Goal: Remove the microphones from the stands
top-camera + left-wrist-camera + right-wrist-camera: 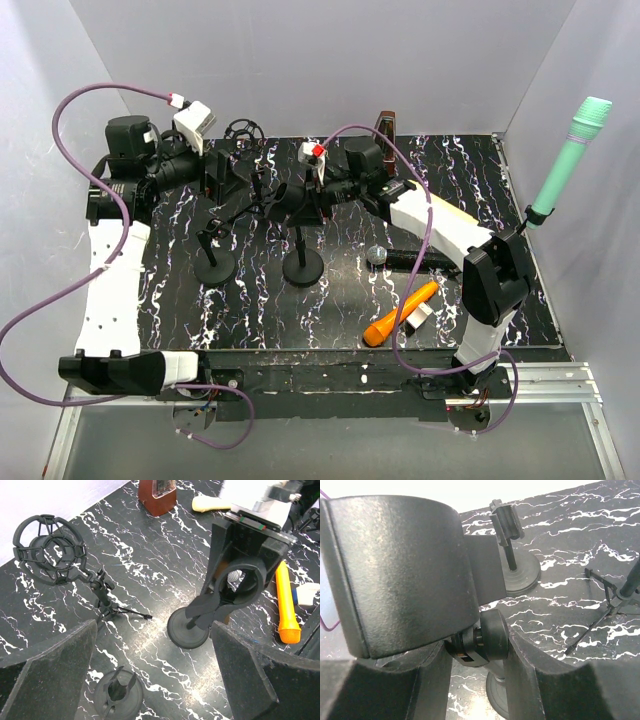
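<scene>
On its stand (187, 628), the microphone (231, 578) points upward.

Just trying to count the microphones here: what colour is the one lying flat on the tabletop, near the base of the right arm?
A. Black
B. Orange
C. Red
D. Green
B: the orange microphone lies flat on the table in front of the right arm's base, while the green microphone stands upright past the table's right edge.
</scene>
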`<state>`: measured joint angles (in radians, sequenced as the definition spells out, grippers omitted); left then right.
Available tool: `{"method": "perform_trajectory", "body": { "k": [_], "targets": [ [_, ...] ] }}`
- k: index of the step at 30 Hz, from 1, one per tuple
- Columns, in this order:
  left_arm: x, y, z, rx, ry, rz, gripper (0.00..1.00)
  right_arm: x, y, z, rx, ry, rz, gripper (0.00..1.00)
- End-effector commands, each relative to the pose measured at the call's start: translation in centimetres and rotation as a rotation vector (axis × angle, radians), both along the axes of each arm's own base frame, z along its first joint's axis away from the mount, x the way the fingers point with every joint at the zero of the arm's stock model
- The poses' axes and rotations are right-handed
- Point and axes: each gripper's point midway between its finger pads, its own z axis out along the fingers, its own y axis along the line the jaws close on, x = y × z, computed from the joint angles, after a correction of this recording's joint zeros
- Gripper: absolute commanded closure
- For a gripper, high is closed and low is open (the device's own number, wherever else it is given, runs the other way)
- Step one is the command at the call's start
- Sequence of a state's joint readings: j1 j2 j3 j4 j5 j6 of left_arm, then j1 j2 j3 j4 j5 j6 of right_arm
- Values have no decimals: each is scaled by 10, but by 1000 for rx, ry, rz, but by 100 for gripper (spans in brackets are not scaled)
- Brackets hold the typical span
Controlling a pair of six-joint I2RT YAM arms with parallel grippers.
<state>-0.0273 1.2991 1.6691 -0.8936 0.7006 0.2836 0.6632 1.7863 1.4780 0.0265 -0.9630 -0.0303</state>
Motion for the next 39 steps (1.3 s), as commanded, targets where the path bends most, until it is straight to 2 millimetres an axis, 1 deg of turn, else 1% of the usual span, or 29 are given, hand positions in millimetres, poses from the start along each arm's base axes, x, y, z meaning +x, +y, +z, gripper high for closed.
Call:
{"method": "perform_trajectory", "body": {
  "k": [1, 3, 5, 7, 8, 9, 10, 12, 14, 15, 17, 19, 20, 21, 22, 23, 25, 26, 27, 28, 30, 32, 34, 36, 37, 39],
  "targets": [
    [-14, -5, 5, -5, -57, -54, 2, 10, -5, 35, 29, 8, -72, 99],
    [-13, -10, -1, -13, -50, -79, 2, 27, -14, 44, 37, 53, -185, 99],
    [-12, -22, -13, 2, -41, -125, 2, 54, -27, 50, 34, 104, -358, 99],
    [-10, -43, -26, 37, -63, -170, 2, 75, -42, 54, 31, 176, -496, 99],
    [-11, -57, -34, 48, -79, -203, 2, 84, -49, 53, 22, 203, -560, 99],
    [-13, -70, -42, 55, -87, -220, 2, 91, -57, 47, -7, 238, -619, 99],
    [-12, -82, -47, 46, -100, -233, 2, 96, -63, 44, -23, 253, -658, 99],
    [-18, -102, -64, 31, -98, -284, 2, 106, -78, 33, -43, 314, -700, 99],
    [-21, -119, -85, 13, -55, -306, 2, 114, -91, 24, -51, 360, -731, 99],
    [-19, -124, -92, -5, -34, -290, 2, 119, -98, 22, -46, 388, -747, 99],
    [-7, -130, -115, -32, 20, -224, 2, 125, -106, 26, 5, 436, -731, 99],
    [4, -137, -131, -71, 72, -181, 5, 127, -110, 35, 56, 463, -682, 99],
    [6, -144, -142, -83, 113, -198, 8, 130, -111, 36, 80, 488, -665, 99],
    [7, -151, -145, -94, 123, -212, 11, 131, -111, 37, 91, 508, -649, 99],
    [9, -157, -153, -102, 138, -209, 14, 132, -110, 39, 102, 521, -635, 99],
    [14, -163, -155, -109, 126, -211, 15, 133, -109, 42, 109, 522, -622, 99],
    [19, -176, -165, -127, 156, -199, 18, 133, -107, 44, 114, 535, -607, 99],
    [21, -183, -166, -138, 157, -206, 20, 132, -106, 47, 121, 534, -589, 99],
    [23, -190, -174, -143, 169, -216, 22, 129, -104, 50, 130, 532, -561, 99],
    [25, -197, -176, -155, 162, -231, 23, 126, -102, 51, 135, 537, -530, 99],
    [31, -206, -190, -153, 179, -231, 26, 125, -100, 46, 129, 567, -503, 99],
    [37, -213, -197, -163, 201, -221, 29, 125, -102, 42, 129, 574, -503, 99],
    [42, -218, -206, -160, 213, -213, 33, 124, -103, 42, 135, 578, -507, 99],
    [47, -220, -211, -157, 209, -203, 37, 123, -104, 39, 134, 584, -511, 99],
    [50, -220, -215, -155, 211, -190, 41, 123, -105, 37, 133, 590, -515, 99],
    [53, -221, -218, -155, 210, -183, 53, 124, -105, 33, 128, 597, -521, 99]
  ]
}}
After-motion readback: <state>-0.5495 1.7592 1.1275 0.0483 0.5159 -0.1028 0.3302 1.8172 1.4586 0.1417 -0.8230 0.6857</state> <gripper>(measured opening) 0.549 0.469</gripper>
